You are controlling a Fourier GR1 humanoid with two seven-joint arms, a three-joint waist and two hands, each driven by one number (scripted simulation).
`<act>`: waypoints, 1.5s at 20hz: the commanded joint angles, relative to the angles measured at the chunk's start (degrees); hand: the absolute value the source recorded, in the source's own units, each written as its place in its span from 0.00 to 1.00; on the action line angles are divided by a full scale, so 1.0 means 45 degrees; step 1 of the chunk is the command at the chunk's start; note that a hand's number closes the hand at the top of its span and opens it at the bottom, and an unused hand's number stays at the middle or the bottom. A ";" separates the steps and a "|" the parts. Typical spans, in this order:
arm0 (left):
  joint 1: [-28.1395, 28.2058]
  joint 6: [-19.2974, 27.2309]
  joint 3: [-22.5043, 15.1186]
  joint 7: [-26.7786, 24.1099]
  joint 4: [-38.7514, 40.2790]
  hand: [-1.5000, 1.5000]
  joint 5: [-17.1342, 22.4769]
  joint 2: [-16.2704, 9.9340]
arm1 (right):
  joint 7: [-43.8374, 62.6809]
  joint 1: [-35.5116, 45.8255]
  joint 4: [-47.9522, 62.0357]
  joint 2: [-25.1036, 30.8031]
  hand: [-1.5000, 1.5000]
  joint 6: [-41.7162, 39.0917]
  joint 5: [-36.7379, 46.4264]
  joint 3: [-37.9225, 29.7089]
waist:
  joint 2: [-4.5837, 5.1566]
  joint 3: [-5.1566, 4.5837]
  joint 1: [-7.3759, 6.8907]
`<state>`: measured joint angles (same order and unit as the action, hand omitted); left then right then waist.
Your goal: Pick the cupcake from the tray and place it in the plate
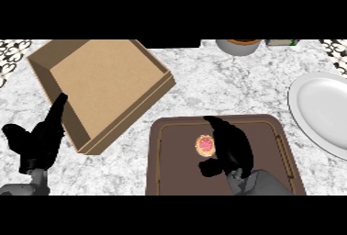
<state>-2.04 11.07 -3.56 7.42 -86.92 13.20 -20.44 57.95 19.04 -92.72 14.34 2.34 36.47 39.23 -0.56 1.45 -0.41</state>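
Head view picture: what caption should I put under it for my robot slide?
Right hand open beside the cupcake on the brown tray, white plate waiting at right.

Other things on the counter

A big brown box (105, 87) lies open at the left; a grey cup (237, 46) stands far back.

Glossy plate (322, 108), matt cardboard box (102, 87)

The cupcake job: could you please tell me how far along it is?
Done: the right hand has reached the tray, fingers open beside the cupcake. In hand: closing on it; the cupcake sits on the tray, not yet grasped. Left: lift it and set it on the plate at right. The left hand rests open at the left edge.
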 commanded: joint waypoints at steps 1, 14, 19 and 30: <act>0.0420 -0.0521 -0.1485 0.0816 0.0910 0.50 0.0373 0.1402 | -0.0118 0.0295 0.0515 -0.0084 1.00 -0.0578 0.0274 0.0520 | 0.0208 -0.0336 0.0149; 0.0435 -0.0601 -0.1104 0.0790 0.0488 0.50 0.0079 0.1394 | 0.2006 0.2097 0.3663 -0.0629 1.00 0.1067 0.1822 -0.2476 | 0.0412 -0.0344 0.0149; 0.0560 -0.0962 -0.0980 0.0848 0.0321 0.50 0.0127 0.1104 | 0.3232 0.4075 0.5188 -0.0824 1.00 0.2686 0.3895 -0.4190 | 0.0500 -0.0374 -0.0226; 0.0491 -0.1094 -0.0776 0.1038 0.0446 0.50 0.0093 0.1193 | 0.4604 0.6538 0.6701 -0.0541 1.00 0.5089 0.9136 -0.6546 | 0.0411 -0.0354 -0.0104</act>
<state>-2.43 9.25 -2.32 9.18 -88.86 11.59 -18.59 65.57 45.57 -64.39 12.70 16.49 71.05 13.45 0.56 1.12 -1.51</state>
